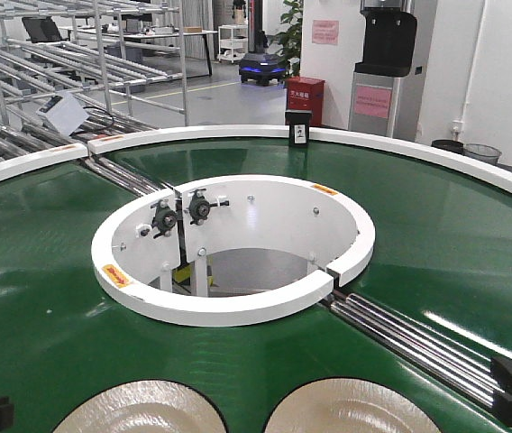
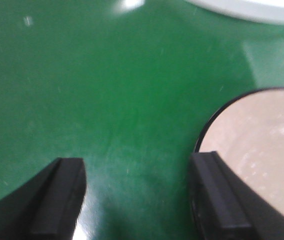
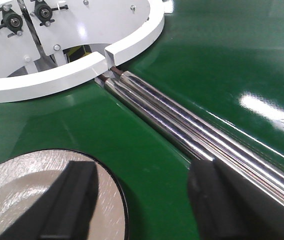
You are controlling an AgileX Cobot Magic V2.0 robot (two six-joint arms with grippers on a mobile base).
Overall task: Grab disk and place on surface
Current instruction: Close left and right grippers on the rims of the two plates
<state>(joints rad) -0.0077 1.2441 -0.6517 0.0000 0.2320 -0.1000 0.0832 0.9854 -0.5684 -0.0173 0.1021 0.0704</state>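
Two pale beige disks with thin black rims lie flat on the green conveyor belt (image 1: 436,244), near its front edge: a left disk (image 1: 143,410) and a right disk (image 1: 355,408). My left gripper (image 2: 139,200) is open, low over bare belt. Its right finger (image 2: 222,205) overlaps the rim of the left disk (image 2: 267,150). My right gripper (image 3: 147,200) is open too. Its left finger (image 3: 74,200) hangs over the right disk (image 3: 17,190), and its right finger (image 3: 222,205) is by the steel rollers. Nothing is held. The dark glossy tabletop is out of view.
A white inner ring (image 1: 229,311) surrounds the central opening with bearings and a post. Steel rollers (image 3: 182,120) cross the belt from the ring toward the right. A white outer rim (image 1: 472,167) bounds the belt, with a small black box (image 1: 298,130) on it. Racks stand behind.
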